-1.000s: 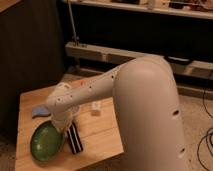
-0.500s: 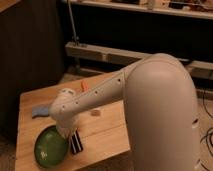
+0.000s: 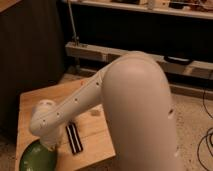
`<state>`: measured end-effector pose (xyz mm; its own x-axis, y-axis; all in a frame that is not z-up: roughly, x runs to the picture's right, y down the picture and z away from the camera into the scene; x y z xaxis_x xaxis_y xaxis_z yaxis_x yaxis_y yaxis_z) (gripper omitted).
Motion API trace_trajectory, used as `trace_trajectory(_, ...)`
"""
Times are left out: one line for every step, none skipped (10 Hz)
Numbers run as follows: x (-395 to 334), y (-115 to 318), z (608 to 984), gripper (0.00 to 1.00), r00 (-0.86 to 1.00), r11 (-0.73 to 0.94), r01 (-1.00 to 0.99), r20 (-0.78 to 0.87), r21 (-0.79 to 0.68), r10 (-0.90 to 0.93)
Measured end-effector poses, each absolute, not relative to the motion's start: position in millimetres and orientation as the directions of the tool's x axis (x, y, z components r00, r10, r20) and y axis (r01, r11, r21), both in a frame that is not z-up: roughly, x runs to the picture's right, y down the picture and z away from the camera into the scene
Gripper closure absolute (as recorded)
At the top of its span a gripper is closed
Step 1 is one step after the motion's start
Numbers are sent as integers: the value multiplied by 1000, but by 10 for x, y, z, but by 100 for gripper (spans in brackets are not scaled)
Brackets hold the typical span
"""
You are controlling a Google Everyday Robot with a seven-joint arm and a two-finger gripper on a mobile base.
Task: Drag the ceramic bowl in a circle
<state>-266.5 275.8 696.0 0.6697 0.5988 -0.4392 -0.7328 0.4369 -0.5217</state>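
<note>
One ceramic bowl (image 3: 36, 160) sits at the near-left corner of the worktop (image 3: 42, 97), partly out of frame. Gripper (image 3: 51, 146) is at its far rim, beneath the wrist; clenched or released cannot be told. Judged step: dragging along the circle. Next move requires curving the bowl inward, clear of the worktop edge.

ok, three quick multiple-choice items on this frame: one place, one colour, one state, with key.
1. Where on the table is the bowl?
A. centre
B. corner at the view's lower left
C. far right edge

2. Bowl's colour?
A. green
B. red
C. white

3. The gripper is:
A. up by the shelf
B. over the floor
C. down at the bowl

Key: 1B, the bowl sits at the table corner in the lower left. 2A, its inside is glossy green. 3C, the arm ends at the bowl's rim, beside the black strip.
</note>
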Motion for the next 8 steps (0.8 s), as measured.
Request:
trace_trajectory(-2861,2776,6945,100,683,443,-720,-431,-534,590)
trace_trajectory(-3002,2747,6968,100,689,449,-715,-430,-537,583)
trace_trajectory(-3153,2670,7018,100,689,448,-715,-429,-537,585)
trace_trajectory(-3308,2559,7078,100,678,437,-724,-434,-533,593)
trace_trajectory(-3382,2450,7140,100,668,431,-734,-440,-525,601)
trace_trajectory(-3412,2339,7205,100,656,423,-744,-446,-518,609)
trace_trajectory(-3401,2246,7269,100,644,410,-754,-454,-513,616)
trace_trajectory(-3355,2129,7367,100,621,389,-773,-471,-502,627)
